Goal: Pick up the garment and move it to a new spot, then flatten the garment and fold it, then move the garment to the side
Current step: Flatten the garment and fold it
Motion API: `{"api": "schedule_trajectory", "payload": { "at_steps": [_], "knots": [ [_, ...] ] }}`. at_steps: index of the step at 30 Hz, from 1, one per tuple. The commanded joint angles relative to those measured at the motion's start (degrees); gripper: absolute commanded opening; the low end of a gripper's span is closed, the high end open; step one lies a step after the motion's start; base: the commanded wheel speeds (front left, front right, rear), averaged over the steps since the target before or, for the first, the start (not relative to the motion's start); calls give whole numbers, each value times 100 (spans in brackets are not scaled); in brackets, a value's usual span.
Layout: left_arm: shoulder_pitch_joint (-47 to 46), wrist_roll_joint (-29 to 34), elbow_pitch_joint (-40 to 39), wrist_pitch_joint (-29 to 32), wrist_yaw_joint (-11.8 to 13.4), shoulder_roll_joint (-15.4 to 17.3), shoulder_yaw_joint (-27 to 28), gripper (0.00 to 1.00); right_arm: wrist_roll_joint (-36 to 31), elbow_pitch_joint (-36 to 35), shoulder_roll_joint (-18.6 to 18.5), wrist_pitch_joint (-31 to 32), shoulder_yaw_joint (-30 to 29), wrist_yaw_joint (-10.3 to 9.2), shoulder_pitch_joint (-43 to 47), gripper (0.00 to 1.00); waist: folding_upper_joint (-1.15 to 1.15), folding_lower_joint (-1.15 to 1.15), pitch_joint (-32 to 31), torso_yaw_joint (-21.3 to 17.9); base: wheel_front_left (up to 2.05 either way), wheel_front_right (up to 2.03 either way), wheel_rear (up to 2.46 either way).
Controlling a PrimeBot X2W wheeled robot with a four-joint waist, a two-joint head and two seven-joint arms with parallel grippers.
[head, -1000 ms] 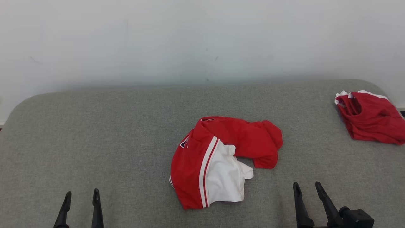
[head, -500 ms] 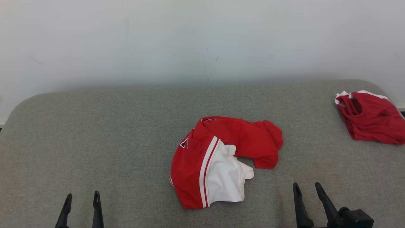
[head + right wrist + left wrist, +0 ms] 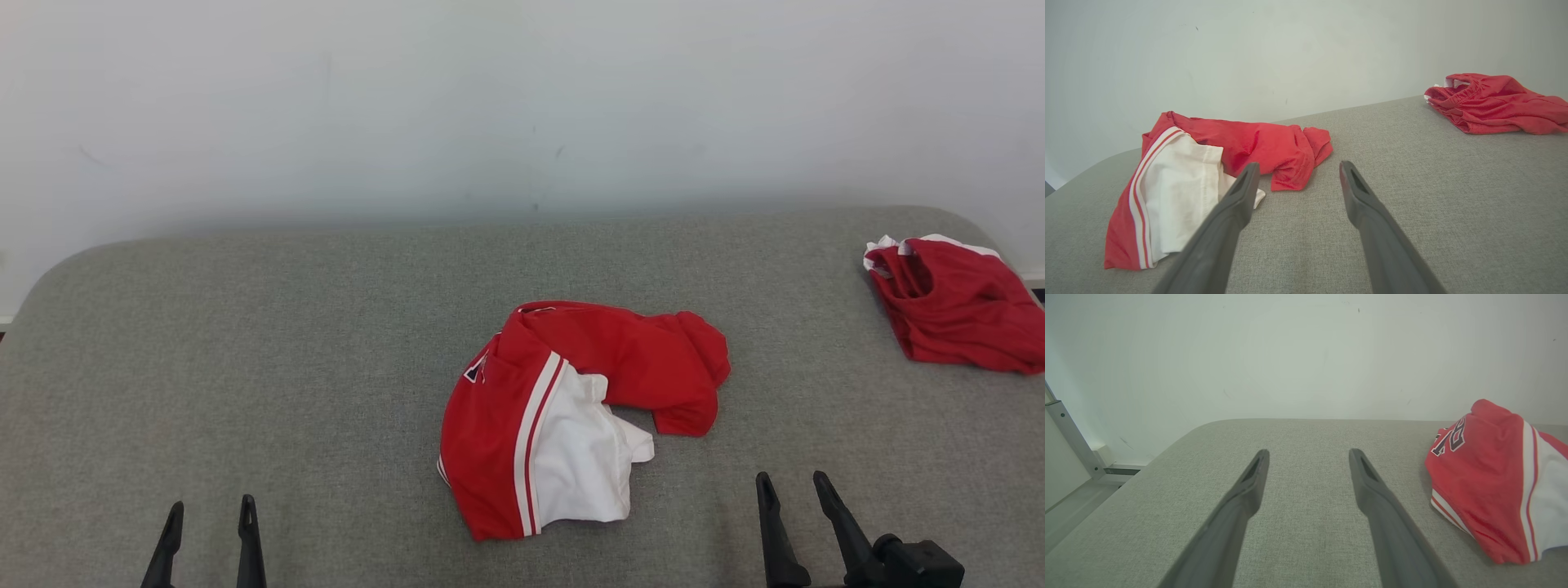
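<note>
A crumpled red and white garment [image 3: 563, 408] with white side stripes lies in the middle of the grey padded table [image 3: 286, 327]. It appears at the right of the left wrist view [image 3: 1490, 477] and at the left of the right wrist view [image 3: 1208, 163]. My left gripper [image 3: 210, 508] stands open at the lower left, well apart from the cloth, nothing between its fingers [image 3: 1308, 455]. My right gripper [image 3: 792, 483] stands open at the lower right, just right of the garment's near edge and clear of it [image 3: 1296, 167].
A second bunched red garment [image 3: 955, 302] rests at the table's far right edge, also in the right wrist view [image 3: 1494, 102]. A pale wall [image 3: 490, 106] rises behind the table. A metal frame post [image 3: 1069, 437] stands left of the table.
My left gripper has not moved. The garment and right gripper have stayed put.
</note>
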Motion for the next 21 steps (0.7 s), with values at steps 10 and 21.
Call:
{"api": "schedule_trajectory", "payload": {
  "at_steps": [10, 21],
  "knots": [
    [33, 95, 37, -19, -76, -63, 92, 100, -2, -18, -2, -2, 4, -15, 61, 100, 0, 0, 17, 16, 0, 0, 0],
    [-115, 243, -5, -19, -174, -145, -30, 100, 17, -4, -25, -2, 9, -15, 19, 100, 0, 0, 49, 27, 0, 0, 0]
  ]
}}
